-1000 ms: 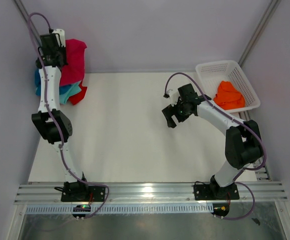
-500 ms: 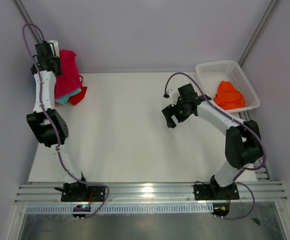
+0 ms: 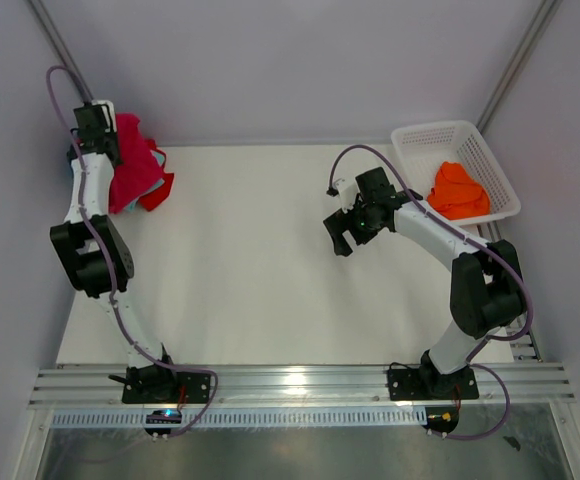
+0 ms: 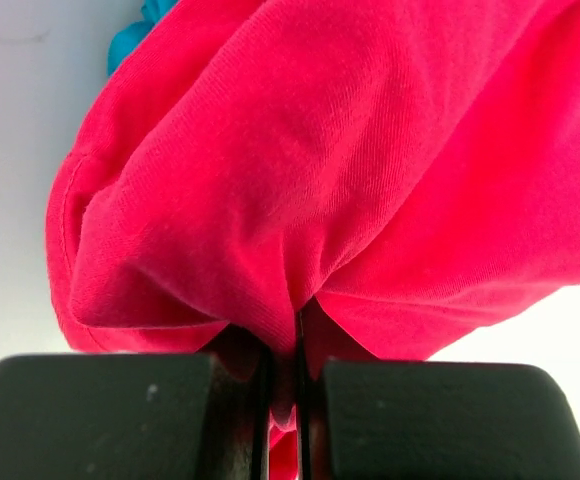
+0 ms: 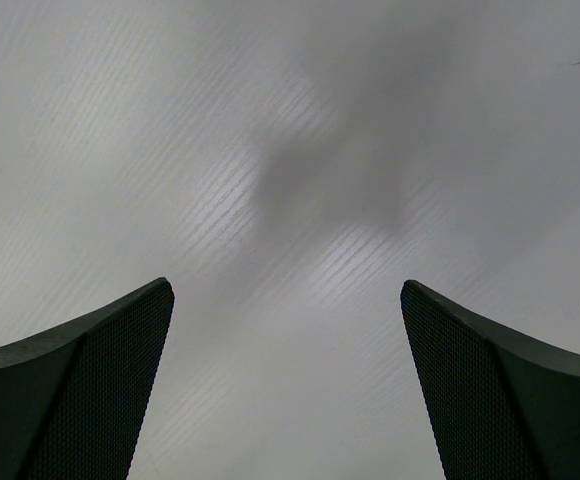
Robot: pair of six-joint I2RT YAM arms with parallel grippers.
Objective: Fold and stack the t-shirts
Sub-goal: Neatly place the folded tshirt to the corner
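"Over in the far left corner of the bench (image 3: 270, 260), what have you got?"

"My left fingers (image 3: 98, 122) are pressed together on a fold of the big soft crimson t-shirt (image 4: 350, 170). It is all bunched up below them. Bits of a teal cloth tee (image 4: 135, 30) and a red cloth tee (image 3: 160, 190) peek out beside it."

"And your other side?"

"My right fingers (image 3: 340, 238) are spread wide with nothing in them, above the middle of the bench. An orange cloth tee (image 3: 457, 190) sits in the white plastic lattice basket (image 3: 410, 140) at the far right."

"What step is this?"

"I think I am putting this shirt down on the others in the corner. Next I should let go of it there."

"Any trouble?"

"The grey wall (image 3: 10, 200) is close on my left, so I should take care not to bump it. The shirt might drag the other two along."
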